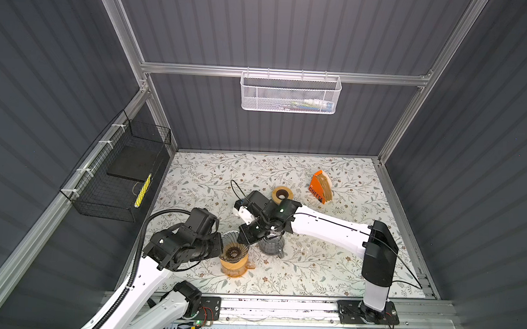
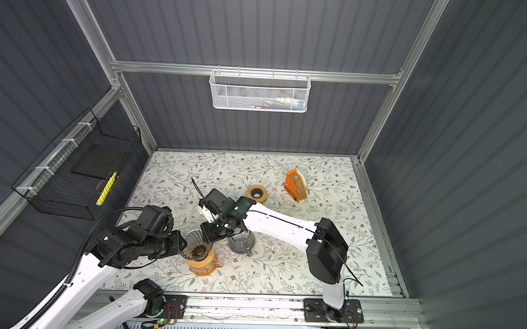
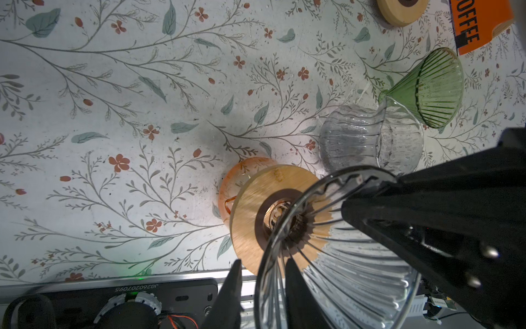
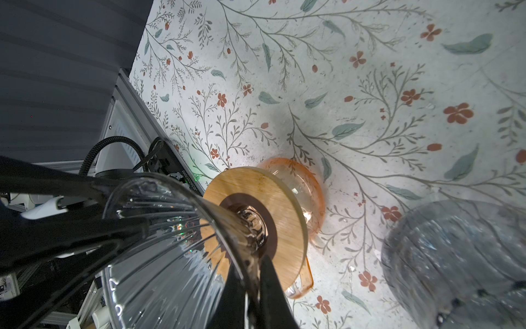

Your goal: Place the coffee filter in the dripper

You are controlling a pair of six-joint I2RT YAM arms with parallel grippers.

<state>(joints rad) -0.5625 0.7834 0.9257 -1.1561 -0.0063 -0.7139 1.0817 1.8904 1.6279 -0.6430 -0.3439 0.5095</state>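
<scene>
The dripper (image 1: 234, 247) is a clear ribbed glass cone. It sits in a wooden collar (image 3: 256, 216) on an orange carafe (image 1: 233, 267) near the table's front. My right gripper (image 4: 250, 265) is shut on the dripper's (image 4: 159, 242) wall from the far side. From the left, my left gripper (image 3: 263, 262) straddles the dripper's (image 3: 341, 270) rim, one finger inside and one outside. A gap shows beside the outer finger. Brown coffee filters (image 1: 326, 182) stand in an orange holder (image 2: 295, 185) at the back right, away from both grippers.
A clear glass carafe (image 1: 272, 246) stands just right of the dripper, under the right arm. In the left wrist view a green glass cone (image 3: 432, 88) lies against it. A wooden ring (image 1: 281, 194) lies behind. Wire baskets hang on the walls.
</scene>
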